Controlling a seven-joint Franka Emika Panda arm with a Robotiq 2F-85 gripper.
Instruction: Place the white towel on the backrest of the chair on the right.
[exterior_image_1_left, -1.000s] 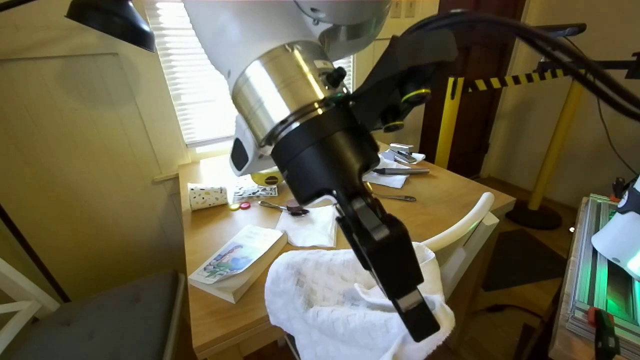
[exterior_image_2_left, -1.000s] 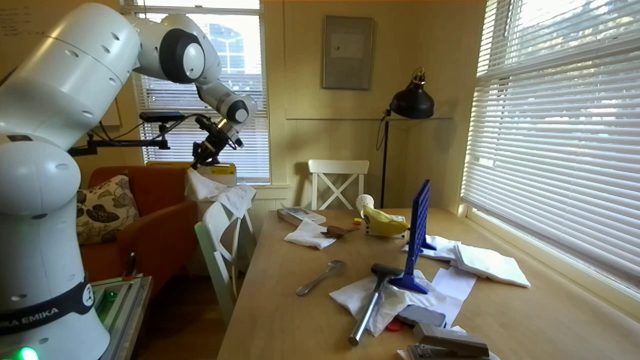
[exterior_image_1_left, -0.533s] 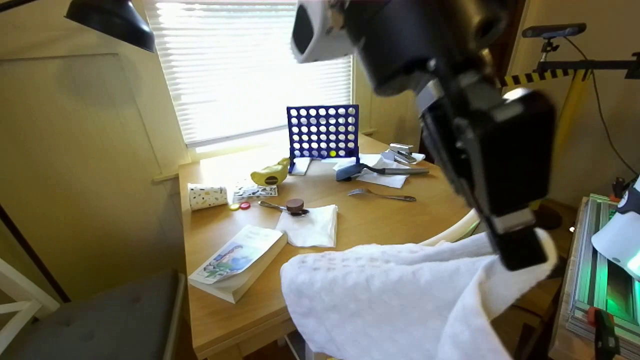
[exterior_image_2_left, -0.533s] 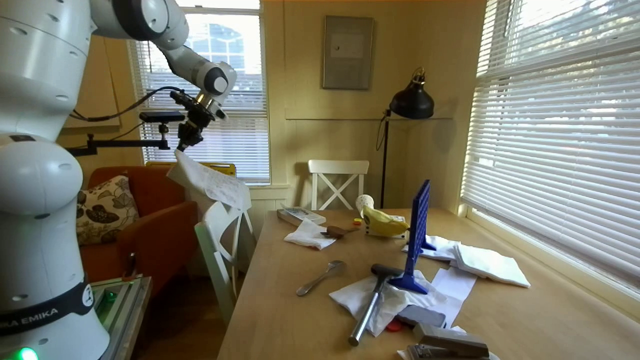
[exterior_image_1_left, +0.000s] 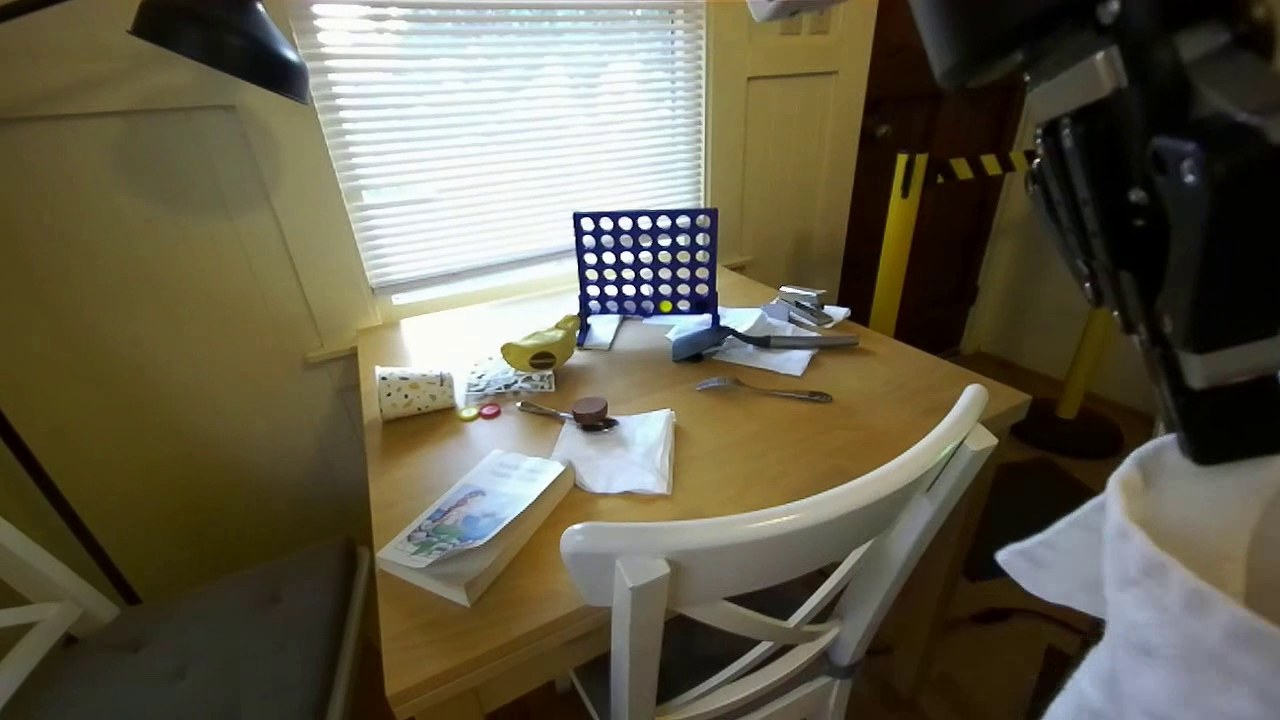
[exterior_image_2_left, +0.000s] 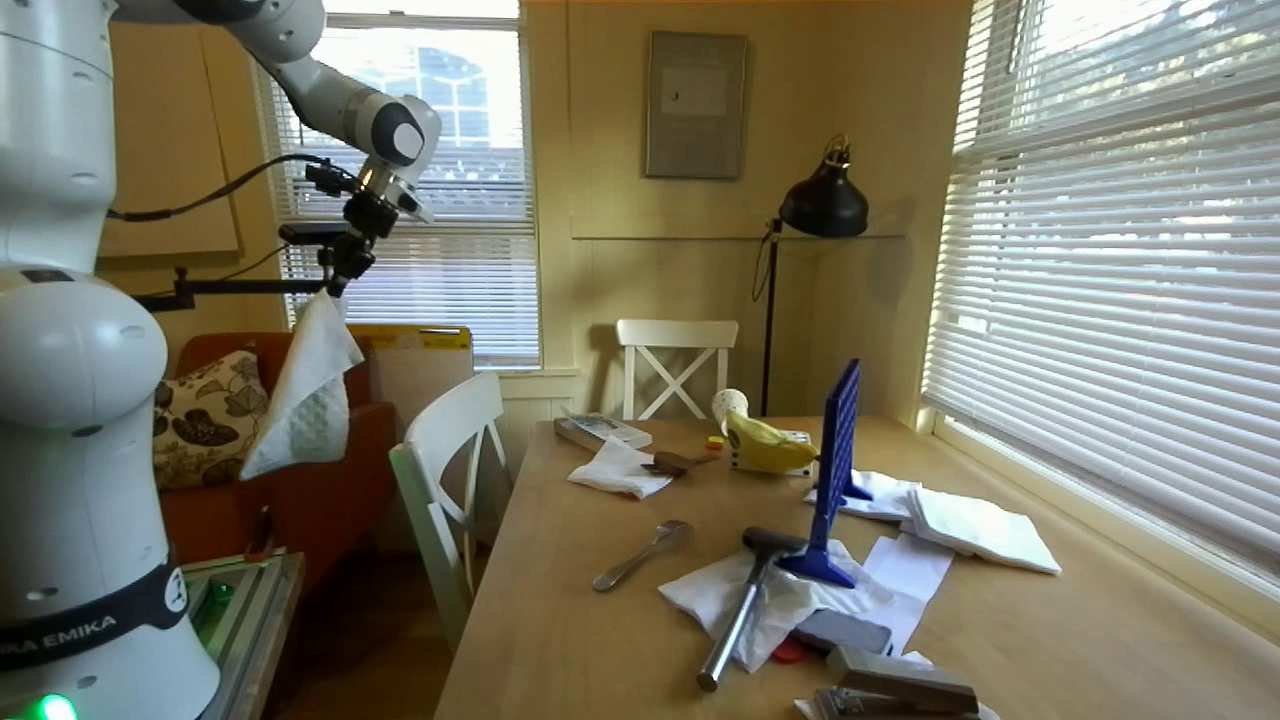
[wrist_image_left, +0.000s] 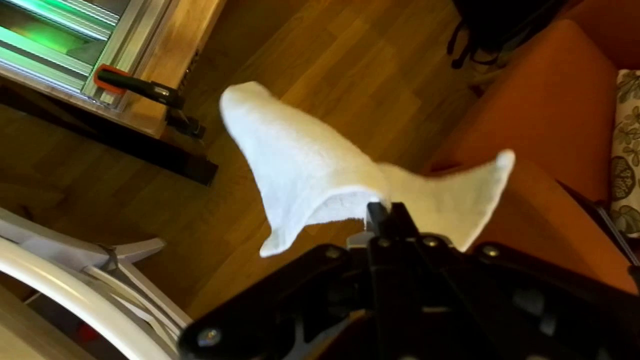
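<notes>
My gripper (wrist_image_left: 387, 209) is shut on the white towel (wrist_image_left: 305, 150) near one end, and the towel hangs from the fingertips in the air. In both exterior views the gripper (exterior_image_2_left: 336, 288) (exterior_image_1_left: 1235, 440) and the hanging towel (exterior_image_2_left: 312, 400) (exterior_image_1_left: 1170, 590) are beside the white chair, apart from it, on the side away from the table. The chair's curved backrest rail (exterior_image_1_left: 790, 528) is bare, with X slats below; it also shows in an exterior view (exterior_image_2_left: 455, 425) and at the lower left of the wrist view (wrist_image_left: 65, 290).
The table (exterior_image_2_left: 560, 620) holds a book (exterior_image_1_left: 480, 525), paper sheet (exterior_image_1_left: 625, 455), blue grid rack (exterior_image_2_left: 835, 470), hammer (exterior_image_2_left: 745, 610) and fork (exterior_image_1_left: 765, 390). An orange armchair (exterior_image_2_left: 320, 480) stands behind the towel. A second white chair (exterior_image_2_left: 677, 333) stands at the far end. The robot's bench has a clamp (wrist_image_left: 140, 90).
My gripper has risen and moved away from the chair, away from the table. The towel, earlier lying over the backrest, has been pulled off with it and now hangs free.
</notes>
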